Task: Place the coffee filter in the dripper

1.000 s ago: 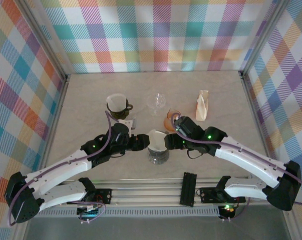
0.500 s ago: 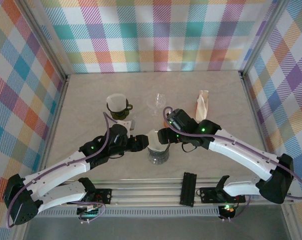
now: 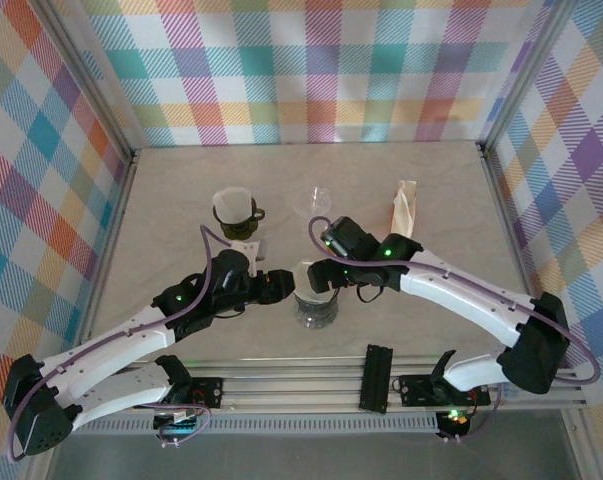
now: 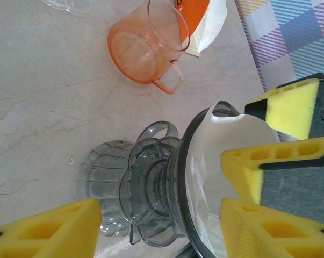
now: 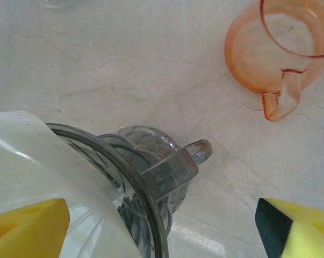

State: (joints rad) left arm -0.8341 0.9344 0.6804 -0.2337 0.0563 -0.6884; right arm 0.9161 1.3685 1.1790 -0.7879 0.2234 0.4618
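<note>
- The filter (image 4: 215, 140) is already inside the dripper (image 4: 148, 199). It lines the cone, and one corner pokes up above the rim.
- The dripper stands near the middle of the counter (image 4: 43, 107), close to the robot, between the two tools.
- The right tool (image 5: 162, 215) is spread wide and is not holding anything. One of its fingers looks to be over the filter, and the other is out past the dripper's handle.
- The left tool (image 4: 160, 220) is partly open, with the dripper just past its fingertips. It is hard to tell if they touch the glass.
- The step in hand looks like the last one: getting the filter to sit snug in the cone.
- Next, the right tool likely needs a soft push on the paper, then a straight lift up and away.
- The filter is thin and light, so a finger that drags could pull it back out or tip the dripper.
- The counter is pale stone with thin grey lines.
- An orange cup (image 4: 140, 54) sits just past the dripper.
- A dark mug (image 3: 236, 212) and a white paper pack (image 3: 406, 212) sit farther back.
- The walls (image 3: 311, 70) are checked in many bright colours.
</note>
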